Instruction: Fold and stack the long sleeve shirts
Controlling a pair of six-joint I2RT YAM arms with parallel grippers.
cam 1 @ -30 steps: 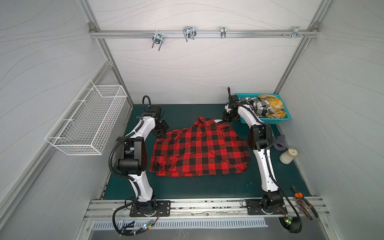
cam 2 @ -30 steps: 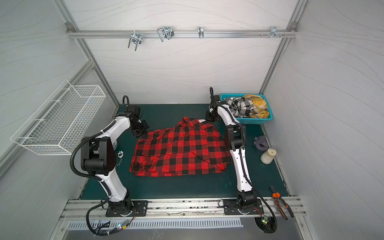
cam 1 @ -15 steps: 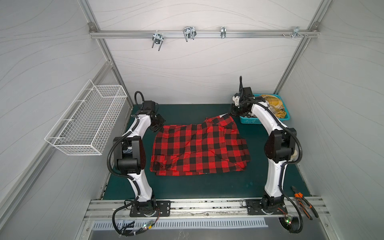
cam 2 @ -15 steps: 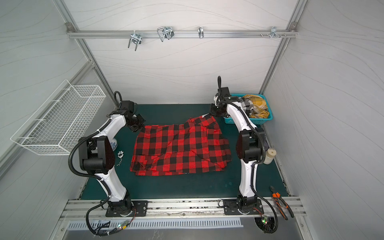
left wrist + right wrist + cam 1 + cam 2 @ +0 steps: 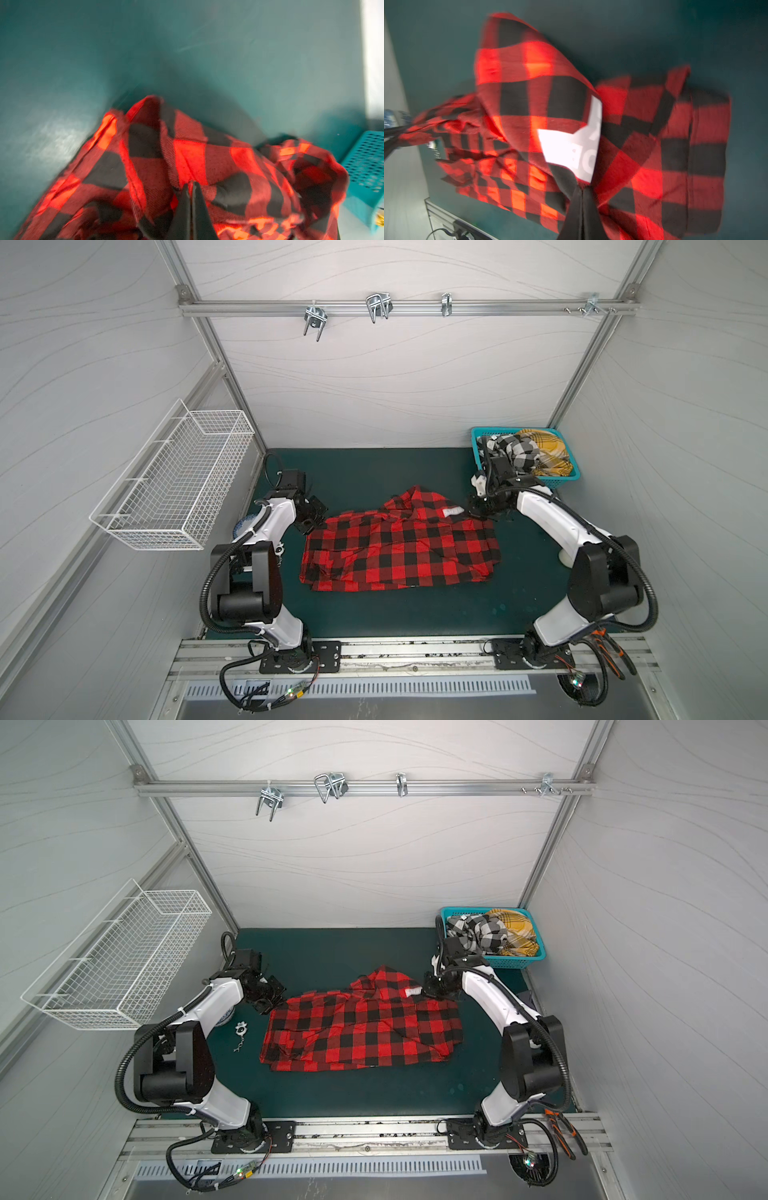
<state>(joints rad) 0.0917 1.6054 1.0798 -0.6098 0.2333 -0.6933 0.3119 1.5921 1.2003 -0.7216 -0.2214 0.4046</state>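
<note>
Your left gripper (image 5: 190, 186) has its fingers pressed tight together, and the red shirt (image 5: 187, 158) bunches right at the tips. That wrist view is blurred, but it looks like a pinch on the cloth's edge. Your right gripper (image 5: 581, 190) is clamped too, with a fold of the shirt gathered between the fingers, just beside the white letters (image 5: 571, 145).

Moving out, in both top views the left gripper (image 5: 309, 523) sits at the shirt's far left corner. The right gripper (image 5: 478, 510) is at its far right corner, next to those letters. The shirt (image 5: 399, 551) spreads between them on the green mat (image 5: 374, 468), far edge rumpled, near edge lying flat. Behind your right arm, the teal basket (image 5: 557, 481) holds the black-and-white shirt (image 5: 513, 450) and the yellow shirt (image 5: 544, 448).
</note>
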